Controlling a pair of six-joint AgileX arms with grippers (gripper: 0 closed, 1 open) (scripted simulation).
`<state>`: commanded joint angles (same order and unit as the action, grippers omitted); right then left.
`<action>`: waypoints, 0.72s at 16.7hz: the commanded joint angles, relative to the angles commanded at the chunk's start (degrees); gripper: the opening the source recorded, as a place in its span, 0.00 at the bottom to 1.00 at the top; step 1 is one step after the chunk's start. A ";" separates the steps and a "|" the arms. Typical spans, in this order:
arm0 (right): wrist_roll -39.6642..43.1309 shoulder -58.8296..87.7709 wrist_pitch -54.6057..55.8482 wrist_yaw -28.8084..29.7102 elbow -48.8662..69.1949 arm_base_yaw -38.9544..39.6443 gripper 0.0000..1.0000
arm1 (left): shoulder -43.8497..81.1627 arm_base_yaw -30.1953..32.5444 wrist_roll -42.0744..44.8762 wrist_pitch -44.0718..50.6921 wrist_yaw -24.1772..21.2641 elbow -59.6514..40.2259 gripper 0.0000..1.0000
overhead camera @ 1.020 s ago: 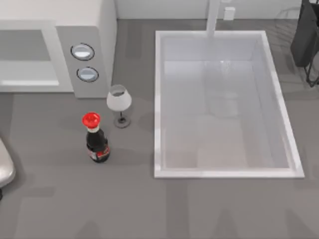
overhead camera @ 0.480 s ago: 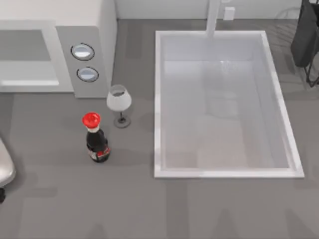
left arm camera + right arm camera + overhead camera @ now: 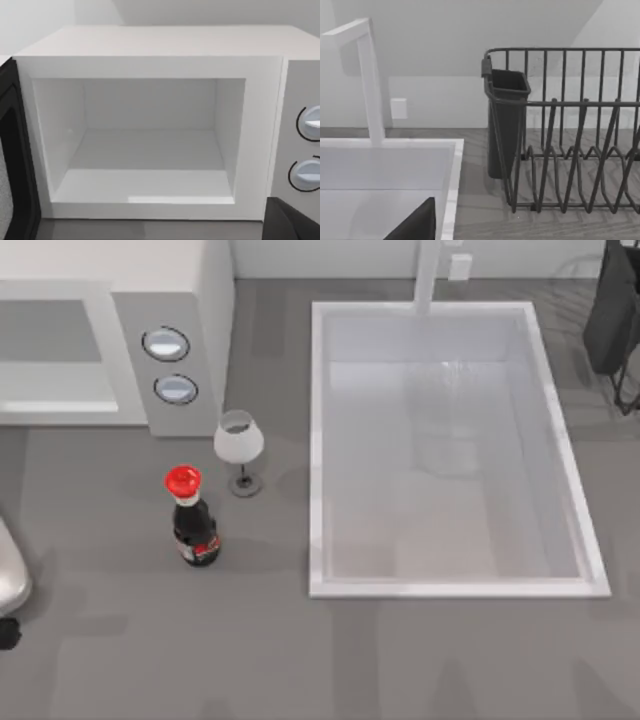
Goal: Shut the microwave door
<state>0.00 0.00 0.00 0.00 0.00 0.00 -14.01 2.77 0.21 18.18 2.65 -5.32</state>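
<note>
The white microwave (image 3: 110, 270) stands at the table's back left with its cavity (image 3: 145, 135) open. Its grey control strip (image 3: 165, 365) carries two round dials. The microwave door (image 3: 15, 165) is swung out beside the cavity, and I see its dark inner face edge-on in the left wrist view. My left arm (image 3: 10, 580) sits at the table's left edge, in front of the microwave and facing the cavity. A dark part of my left gripper (image 3: 292, 222) shows below the dials. My right gripper (image 3: 415, 225) hovers parked facing the sink's back right.
A dark bottle with a red cap (image 3: 193, 525) and a white wine glass (image 3: 238, 445) stand in front of the control strip. The white sink (image 3: 315, 440) with its faucet (image 3: 428, 275) takes the middle. A dark dish rack (image 3: 570, 135) with a cutlery cup (image 3: 505, 125) stands at the back right.
More of a dark part shows below my left arm at the table's left edge. Everything else is unchanged.
</note>
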 joint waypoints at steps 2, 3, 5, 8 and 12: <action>0.00 0.00 0.00 0.00 0.00 0.00 1.00 | 1.08 -0.53 -0.03 -0.12 -0.19 0.19 0.00; 0.00 0.00 0.00 0.00 0.00 0.00 1.00 | 1.66 -1.09 0.50 0.06 -0.66 -0.37 0.00; 0.00 0.00 0.00 0.00 0.00 0.00 1.00 | 4.67 -3.92 3.05 0.81 -3.02 -3.27 0.00; 0.00 0.00 0.00 0.00 0.00 0.00 1.00 | 13.71 -11.76 9.53 2.60 -9.05 -11.52 0.00; 0.00 0.00 0.00 0.00 0.00 0.00 1.00 | 33.62 -25.17 20.78 6.43 -18.99 -25.96 0.00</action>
<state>0.00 0.00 0.00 0.00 0.00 0.00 19.61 -22.40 20.99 24.60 -16.34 -31.28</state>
